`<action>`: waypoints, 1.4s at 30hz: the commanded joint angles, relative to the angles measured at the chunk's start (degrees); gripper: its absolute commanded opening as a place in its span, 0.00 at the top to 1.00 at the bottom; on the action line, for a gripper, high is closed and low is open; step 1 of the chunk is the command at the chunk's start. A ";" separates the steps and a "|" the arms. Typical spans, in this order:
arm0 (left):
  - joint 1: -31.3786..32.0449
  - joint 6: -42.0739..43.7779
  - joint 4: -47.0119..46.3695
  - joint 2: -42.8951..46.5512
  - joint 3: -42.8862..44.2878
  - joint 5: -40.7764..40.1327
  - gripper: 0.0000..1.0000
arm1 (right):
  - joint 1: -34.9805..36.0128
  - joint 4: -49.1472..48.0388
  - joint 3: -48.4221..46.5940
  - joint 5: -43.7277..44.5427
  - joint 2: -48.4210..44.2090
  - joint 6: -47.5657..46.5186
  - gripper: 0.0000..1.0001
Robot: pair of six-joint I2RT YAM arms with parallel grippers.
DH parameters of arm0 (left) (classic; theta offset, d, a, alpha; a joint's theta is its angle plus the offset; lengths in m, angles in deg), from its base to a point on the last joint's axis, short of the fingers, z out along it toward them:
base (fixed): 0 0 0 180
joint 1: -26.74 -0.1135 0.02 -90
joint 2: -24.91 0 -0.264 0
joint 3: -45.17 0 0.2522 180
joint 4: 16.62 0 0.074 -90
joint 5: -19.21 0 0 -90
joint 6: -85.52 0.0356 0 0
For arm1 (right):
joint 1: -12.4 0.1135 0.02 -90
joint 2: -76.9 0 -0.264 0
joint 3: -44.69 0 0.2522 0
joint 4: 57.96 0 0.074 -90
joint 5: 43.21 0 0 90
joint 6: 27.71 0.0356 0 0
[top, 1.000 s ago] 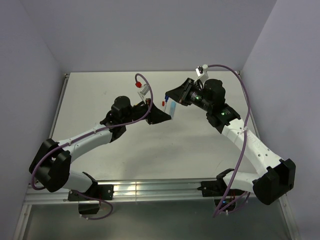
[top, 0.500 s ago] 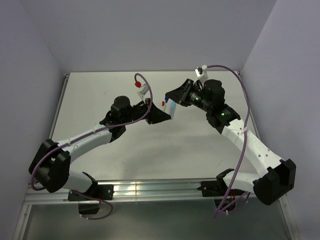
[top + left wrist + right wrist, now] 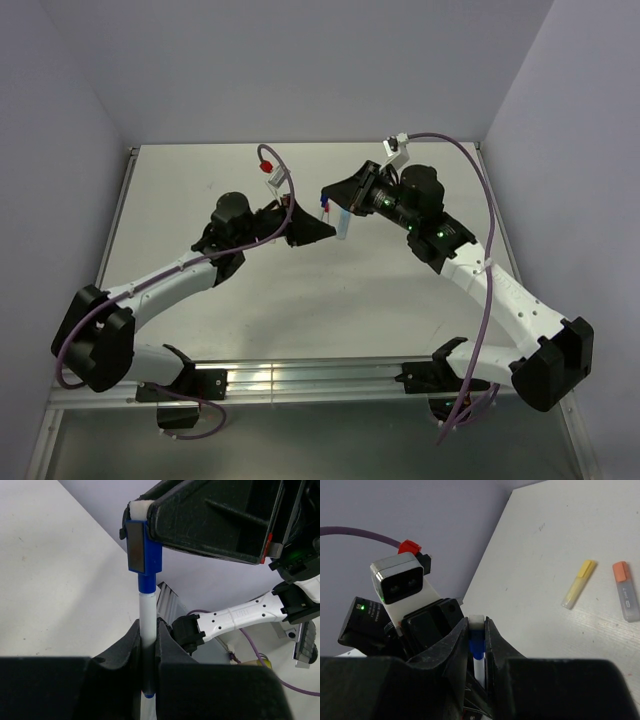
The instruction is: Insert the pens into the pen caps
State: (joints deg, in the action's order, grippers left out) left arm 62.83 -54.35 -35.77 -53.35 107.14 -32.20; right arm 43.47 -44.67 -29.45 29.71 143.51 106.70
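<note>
A thin white pen (image 3: 147,617) stands upright in my left gripper (image 3: 148,630), which is shut on its lower shaft. A dark blue cap (image 3: 146,555) sits over the pen's upper end, and my right gripper (image 3: 477,627) is shut on that cap (image 3: 476,641). The white shaft (image 3: 479,667) shows below the cap between the right jaws. In the top view the two grippers meet tip to tip above the middle of the table, left (image 3: 330,232) below right (image 3: 328,200). Whether the cap is fully seated cannot be told.
A yellow-capped pale marker (image 3: 578,584) and an orange-capped grey marker (image 3: 626,591) lie on the table beyond the right gripper. A pale blue stick (image 3: 343,225) shows just beside the meeting grippers. Walls close the table at the back and both sides.
Both grippers have shifted slightly left together, still joined at the pen. The left arm's elbow has swung left.
</note>
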 commanded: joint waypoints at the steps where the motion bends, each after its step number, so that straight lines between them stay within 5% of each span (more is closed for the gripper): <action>1: -1.38 -1.29 -7.61 3.37 0.49 -1.68 1.00 | 2.68 -0.05 1.05 -4.97 -2.45 -0.28 1.00; 23: 1.69 12.16 2.85 13.66 15.07 -1.95 1.00 | 14.63 1.87 -1.32 -5.68 -10.80 -10.82 1.00; 42: 1.78 8.74 -4.10 13.92 20.61 7.82 1.00 | 23.33 1.79 1.05 -10.69 -8.78 -14.96 1.00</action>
State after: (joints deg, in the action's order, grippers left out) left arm 65.41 -43.60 -27.64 -40.78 121.17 -16.97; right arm 62.01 -57.50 -33.08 34.73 131.82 91.14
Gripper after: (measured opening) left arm 0.128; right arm 0.222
